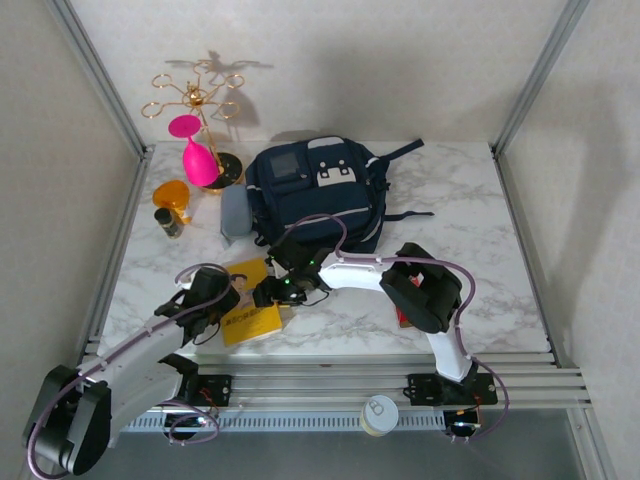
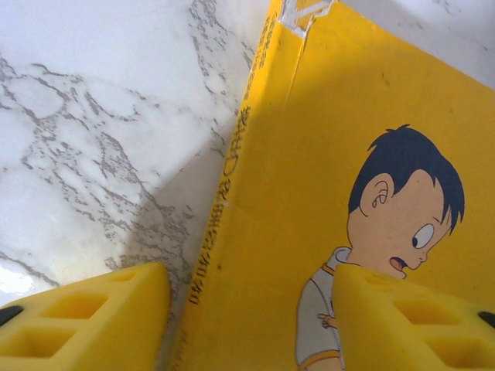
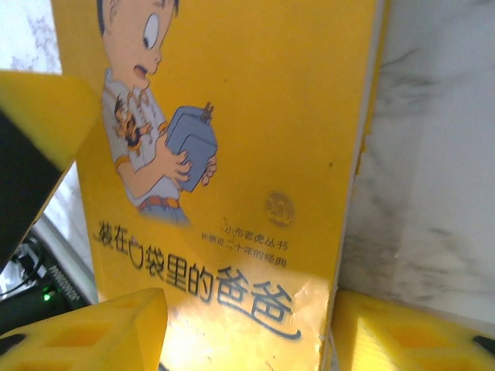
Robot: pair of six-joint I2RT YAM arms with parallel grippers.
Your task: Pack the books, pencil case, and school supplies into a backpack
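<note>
A yellow book [image 1: 250, 305] with a cartoon boy on its cover lies flat on the marble table in front of the navy backpack [image 1: 315, 195]. My left gripper [image 1: 222, 297] is at the book's left side and my right gripper [image 1: 277, 291] at its right side. In the left wrist view the left gripper [image 2: 251, 325] is open, one finger [image 2: 85, 317] beside the spine and the other over the book [image 2: 309, 154]. The right gripper [image 3: 247, 336] is open astride the opposite edge of the book [image 3: 255, 116]. The grey-blue pencil case [image 1: 235, 213] lies left of the backpack. A red pack [image 1: 403, 316] peeks out under the right arm.
A gold rack [image 1: 197, 100] with a pink glass [image 1: 197, 155] stands at the back left. An orange object [image 1: 170, 193] and a small dark bottle [image 1: 170, 222] sit below it. A white can [image 1: 380, 413] rests on the front rail. Metal frame posts border the table.
</note>
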